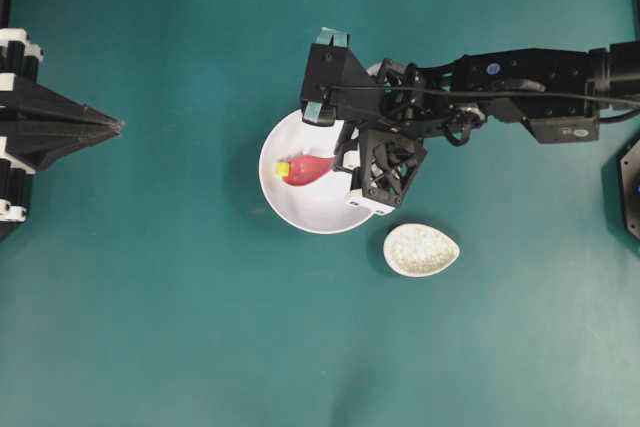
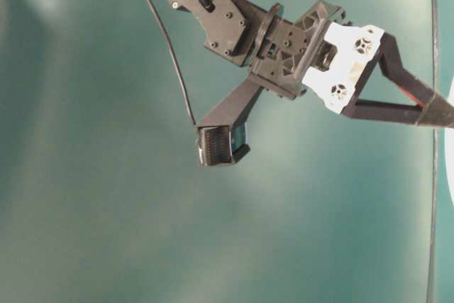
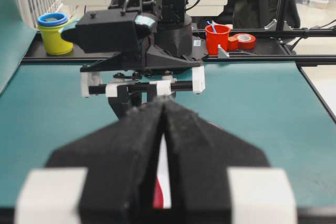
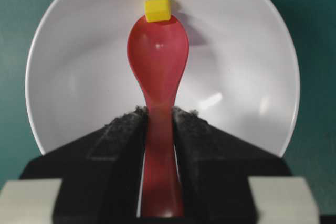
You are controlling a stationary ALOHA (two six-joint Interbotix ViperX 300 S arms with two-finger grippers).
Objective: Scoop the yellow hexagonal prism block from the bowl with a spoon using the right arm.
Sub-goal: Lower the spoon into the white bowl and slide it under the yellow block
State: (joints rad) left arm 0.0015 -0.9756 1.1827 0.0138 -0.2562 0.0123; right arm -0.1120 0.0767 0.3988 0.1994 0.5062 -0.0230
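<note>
No text, label, brand or number can be read anywhere.

- Right arm: black jointed links, small screws along the housing, a blue dot on top, thin black cable running its length.
- Wrist: black open lattice block with white corner pieces.
- Fingers: black.
- Left gripper: black wedge tapering to a point, white blocks at its base, rough foam-like inner faces.
</note>
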